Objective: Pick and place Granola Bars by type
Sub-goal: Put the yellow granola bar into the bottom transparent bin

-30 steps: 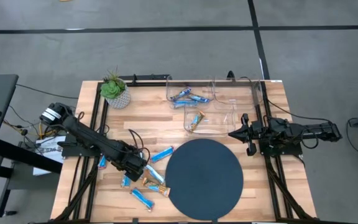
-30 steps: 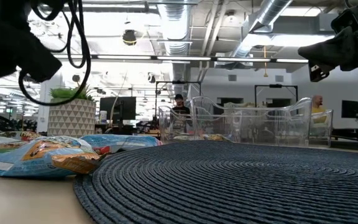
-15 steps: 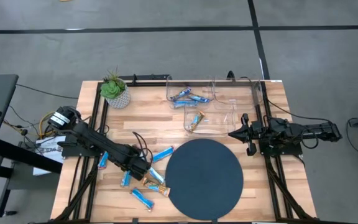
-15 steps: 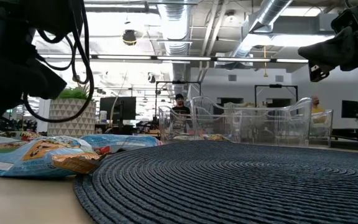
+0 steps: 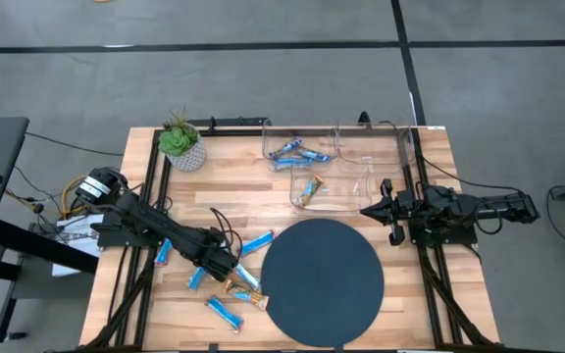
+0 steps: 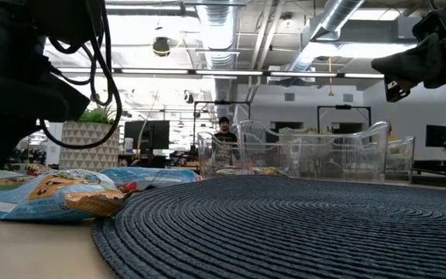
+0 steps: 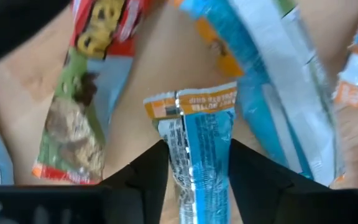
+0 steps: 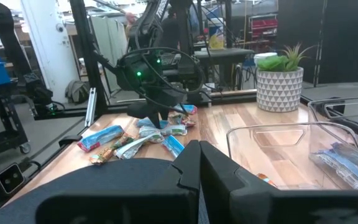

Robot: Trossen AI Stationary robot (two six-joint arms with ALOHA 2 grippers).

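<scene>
Several granola bars lie flat on the wood left of the round dark mat (image 5: 322,279): light-blue ones (image 5: 256,243) (image 5: 226,312) and a brown-orange one (image 5: 246,284). My left gripper (image 5: 224,271) reaches down into this cluster and is closing on a light-blue bar with an orange end (image 7: 194,134). A green-and-red bar (image 7: 82,106) and another light-blue bar (image 7: 272,81) lie beside it. Blue bars (image 5: 292,152) and an orange bar (image 5: 309,188) lie in clear bins. My right gripper (image 5: 366,210) (image 8: 194,152) hangs shut above the table's right side. My left gripper has the light-blue bar between its two fingers (image 7: 151,168), across its width, some way back from its orange end (image 7: 191,102). The fingers come almost straight down from above, one on each side of the bar. The wrapper is narrower between them. Whether the bar is lifted clear does not show.
Clear plastic bins (image 5: 336,172) stand at the far right of the table. A potted plant (image 5: 181,143) stands at the far left. The round woven mat fills the near middle (image 6: 285,225). Black frame rails run along both table sides. A person shows far behind in the room.
My left arm has swung its gripper a little toward the table's near right, down into the bar cluster, and its elbow has shifted. A blue bar near the arm shows more now. The right arm has kept still.
</scene>
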